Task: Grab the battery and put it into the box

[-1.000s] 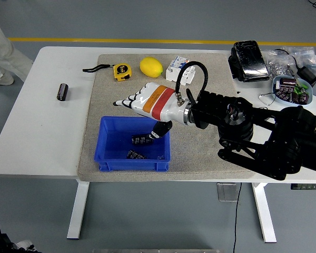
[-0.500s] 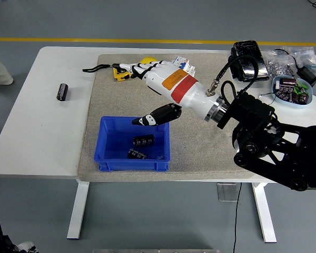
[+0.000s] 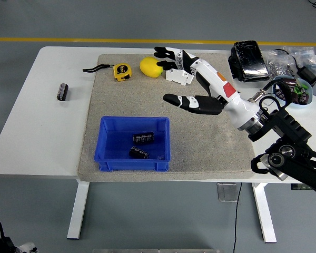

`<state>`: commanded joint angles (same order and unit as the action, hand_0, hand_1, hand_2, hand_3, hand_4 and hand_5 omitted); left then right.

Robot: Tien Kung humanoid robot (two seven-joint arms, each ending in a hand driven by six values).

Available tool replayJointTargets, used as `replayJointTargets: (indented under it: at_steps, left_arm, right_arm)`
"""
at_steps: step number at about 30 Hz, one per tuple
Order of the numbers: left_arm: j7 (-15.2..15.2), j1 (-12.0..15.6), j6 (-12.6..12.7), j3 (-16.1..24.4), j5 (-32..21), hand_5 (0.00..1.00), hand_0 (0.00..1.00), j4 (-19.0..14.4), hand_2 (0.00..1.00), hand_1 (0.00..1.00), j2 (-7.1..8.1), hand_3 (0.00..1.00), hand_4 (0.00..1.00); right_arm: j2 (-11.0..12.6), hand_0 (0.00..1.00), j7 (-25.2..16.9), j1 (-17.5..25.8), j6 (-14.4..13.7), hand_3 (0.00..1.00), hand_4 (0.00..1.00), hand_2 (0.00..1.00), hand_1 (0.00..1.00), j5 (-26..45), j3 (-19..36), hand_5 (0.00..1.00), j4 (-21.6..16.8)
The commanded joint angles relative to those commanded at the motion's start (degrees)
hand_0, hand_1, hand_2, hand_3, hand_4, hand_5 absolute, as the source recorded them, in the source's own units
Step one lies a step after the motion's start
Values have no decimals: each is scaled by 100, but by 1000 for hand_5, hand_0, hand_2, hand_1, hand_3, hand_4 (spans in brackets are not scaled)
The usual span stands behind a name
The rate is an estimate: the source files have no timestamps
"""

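Note:
Two black batteries (image 3: 142, 138) (image 3: 139, 153) lie inside the blue box (image 3: 108, 141) on the grey mat. A third black battery (image 3: 62, 91) lies on the bare white table at far left. My right hand (image 3: 175, 74) hovers above the mat right of the box, fingers spread wide and holding nothing, with fingertips (image 3: 159, 51) over the yellow lemon and the white part. Its thumb (image 3: 171, 97) points left. The left hand is out of view.
A yellow tape measure (image 3: 121, 71), a lemon (image 3: 150, 67) and a white electrical part (image 3: 180, 76) sit at the mat's back. A black device (image 3: 248, 60), a bowl of capacitors (image 3: 292, 90) and cables are at back right.
My right hand rose away from the box and swung back to the right, fingers staying spread. The two batteries still lie inside the box. The person at far left left the view.

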<state>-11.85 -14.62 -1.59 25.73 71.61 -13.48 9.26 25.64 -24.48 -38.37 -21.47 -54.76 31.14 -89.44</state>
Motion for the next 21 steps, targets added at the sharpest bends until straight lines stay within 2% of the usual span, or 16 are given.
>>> replayJointTargets:
  at_steps: [6, 14, 21]
  left_arm:
    - [-9, -9, 16, 23, 27, 525, 758, 9, 799, 754, -16, 641, 673]
    - [9, -31, 21, -15, -25, 525, 758, 11, 801, 753, -21, 641, 671]
    - [20, -27, 13, -10, -29, 527, 757, 16, 798, 748, -8, 641, 672]
  right_arm:
    - [55, 810, -56, 369, -4, 882, 998, 840, 801, 1415, 296, 824, 49]
    - [0, 810, -168, 814, 7, 876, 998, 838, 798, 3343, 584, 842, 136]
    - [-43, 799, -227, 953, 49, 842, 998, 818, 790, 3638, 654, 839, 129]
